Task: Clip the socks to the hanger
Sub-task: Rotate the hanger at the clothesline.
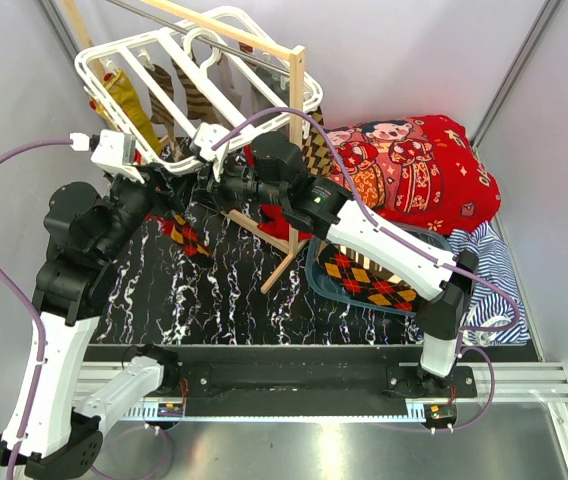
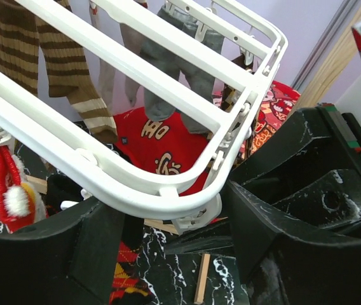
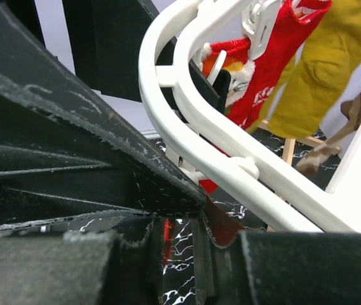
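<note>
The white plastic hanger (image 2: 136, 190), a round-cornered frame of parallel bars, sits over the far left of the black, white-veined bench (image 1: 214, 300). The left pincer (image 2: 164, 219) is released, its scuffed black fingers spread to either side of the rim's curved corner. The right pincer (image 3: 203, 219) is clenched on a sliver of an argyle sock; the red sock (image 3: 263, 70), which has a fluffy white trim, is clipped beside a mustard sock (image 3: 323, 57).

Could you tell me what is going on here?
Both arms are up at the white hanger, where a mustard sock and a striped sock already hang. The right end effector looks shut on an argyle sock at the frame's rim; the left end effector is open around that rim. Another argyle sock lies unclipped beside the right arm.
</note>
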`<state>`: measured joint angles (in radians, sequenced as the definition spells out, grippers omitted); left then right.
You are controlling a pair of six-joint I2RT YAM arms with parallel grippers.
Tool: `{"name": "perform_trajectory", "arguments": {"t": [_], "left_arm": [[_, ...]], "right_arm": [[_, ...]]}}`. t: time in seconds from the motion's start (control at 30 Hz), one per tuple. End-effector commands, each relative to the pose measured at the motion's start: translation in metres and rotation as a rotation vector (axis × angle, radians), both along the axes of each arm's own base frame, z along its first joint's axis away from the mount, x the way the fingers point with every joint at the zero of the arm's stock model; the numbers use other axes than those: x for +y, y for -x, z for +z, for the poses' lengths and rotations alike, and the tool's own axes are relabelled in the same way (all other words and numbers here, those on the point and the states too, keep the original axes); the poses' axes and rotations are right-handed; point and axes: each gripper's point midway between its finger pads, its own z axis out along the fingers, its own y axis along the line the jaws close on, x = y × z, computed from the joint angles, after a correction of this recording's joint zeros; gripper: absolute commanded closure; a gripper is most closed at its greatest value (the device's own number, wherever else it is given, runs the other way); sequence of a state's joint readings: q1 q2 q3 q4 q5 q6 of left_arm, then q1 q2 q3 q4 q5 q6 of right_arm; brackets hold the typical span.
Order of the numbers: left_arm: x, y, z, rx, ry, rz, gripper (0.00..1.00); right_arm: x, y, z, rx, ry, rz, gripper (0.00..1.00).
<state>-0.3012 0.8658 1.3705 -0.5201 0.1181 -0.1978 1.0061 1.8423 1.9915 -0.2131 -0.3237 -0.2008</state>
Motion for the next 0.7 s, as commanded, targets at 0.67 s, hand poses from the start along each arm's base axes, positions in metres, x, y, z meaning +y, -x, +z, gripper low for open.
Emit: {"name": "perform_trajectory", "arguments": {"t": [0.67], "left_arm": [[0.001, 0.009, 0.004, 0.021, 0.109, 0.028, 0.19]], "right_arm": [[0.006, 0.018, 0.013, 0.003, -0.021, 0.045, 1.00]]}}
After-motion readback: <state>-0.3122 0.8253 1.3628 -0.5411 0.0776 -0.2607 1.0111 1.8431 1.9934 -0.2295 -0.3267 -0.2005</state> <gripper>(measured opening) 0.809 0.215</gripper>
